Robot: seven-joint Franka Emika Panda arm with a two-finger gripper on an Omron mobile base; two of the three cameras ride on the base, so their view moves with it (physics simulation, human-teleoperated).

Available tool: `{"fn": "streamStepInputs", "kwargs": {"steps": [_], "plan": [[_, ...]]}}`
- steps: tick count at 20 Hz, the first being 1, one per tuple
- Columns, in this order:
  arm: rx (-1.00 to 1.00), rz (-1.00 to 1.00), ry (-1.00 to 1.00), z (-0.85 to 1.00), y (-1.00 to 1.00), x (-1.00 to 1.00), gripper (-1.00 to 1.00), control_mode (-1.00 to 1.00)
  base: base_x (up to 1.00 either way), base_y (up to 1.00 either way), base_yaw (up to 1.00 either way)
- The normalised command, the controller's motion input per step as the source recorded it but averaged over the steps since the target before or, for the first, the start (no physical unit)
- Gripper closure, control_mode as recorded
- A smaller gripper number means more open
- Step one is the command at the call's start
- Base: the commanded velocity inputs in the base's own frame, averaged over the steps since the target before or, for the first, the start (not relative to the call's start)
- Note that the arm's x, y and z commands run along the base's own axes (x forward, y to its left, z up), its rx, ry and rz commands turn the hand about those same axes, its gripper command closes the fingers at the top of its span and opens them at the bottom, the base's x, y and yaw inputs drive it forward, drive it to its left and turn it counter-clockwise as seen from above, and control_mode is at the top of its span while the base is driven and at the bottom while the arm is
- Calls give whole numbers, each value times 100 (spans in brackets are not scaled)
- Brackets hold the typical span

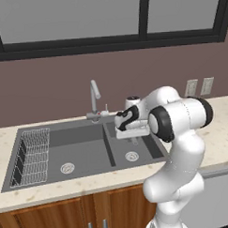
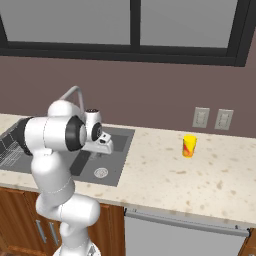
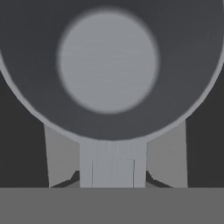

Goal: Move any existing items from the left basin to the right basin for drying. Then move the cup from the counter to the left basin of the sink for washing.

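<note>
The grey metal pot (image 3: 108,61) is seen from above and very close in the hand view, its round bottom in the middle. Its short handle (image 3: 113,164) runs down between my fingers. My gripper (image 3: 113,173) is shut on that handle. From the left base view, the gripper (image 1: 134,136) hangs over the right basin (image 1: 146,151) of the dark sink, just right of the divider. The left basin (image 1: 82,152) holds a wire rack (image 1: 33,157) on its left side. The yellow cup (image 2: 189,146) stands upright on the beige counter (image 2: 200,180), well to the right of the sink.
A slim silver faucet (image 1: 94,100) rises behind the divider, close to my hand. Two wall outlets (image 2: 201,117) sit above the counter behind the cup. A window runs along the wall above.
</note>
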Motion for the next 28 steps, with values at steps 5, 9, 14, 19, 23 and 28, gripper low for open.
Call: {"fn": "streamStepInputs", "kwargs": {"steps": [5,9,14,19,23,28], "plan": [[3,8,2,-37,-1,33,100,-100,0,0,0],[3,8,2,-38,0,33,100,-100,0,0,0],[2,7,2,-37,-1,30,100,-100,0,0,0],[2,6,1,-36,-1,31,100,-100,0,0,0],[0,4,1,-36,0,30,100,-100,0,0,0],[1,4,0,-35,0,24,100,-100,0,0,0]]}}
